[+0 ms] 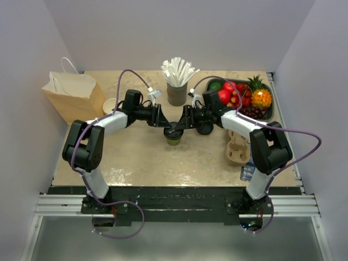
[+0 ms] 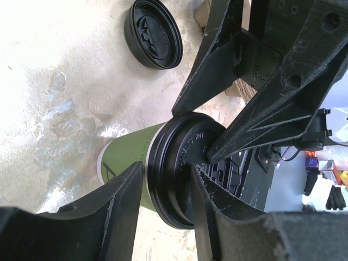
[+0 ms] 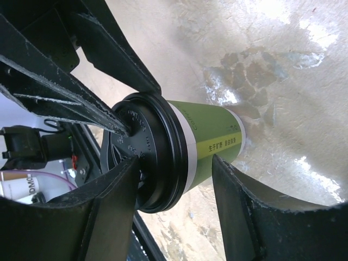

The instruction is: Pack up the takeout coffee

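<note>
**Left jaws:** part closed on the lidded top of the takeout coffee (image 2: pixel 128 155), one side against the cream band, the other across the black lid. Judged a grip.

**Right jaws:** spread about the same cup from the opposite side, with a gap showing at the green wall. No hold.

**Takeout coffee:** upright at the centre of the surface (image 1: pixel 136 157), between both arms.

**Step, as judged:** lid being pressed home, or cup passing between arms. Packing not begun.

**Next move called for:** one firm sole hold, the other jaws clear, then a level lift to the cardboard carrier (image 1: pixel 235 149) by the right edge or the paper bag (image 1: pixel 73 95) at the rear left corner. Which one was uncertain.

**Hard to make out:** lid seating all round, carrier pockets under the right arm, bag interior. A loose black lid (image 2: pixel 152 33) lay near the cup.
</note>
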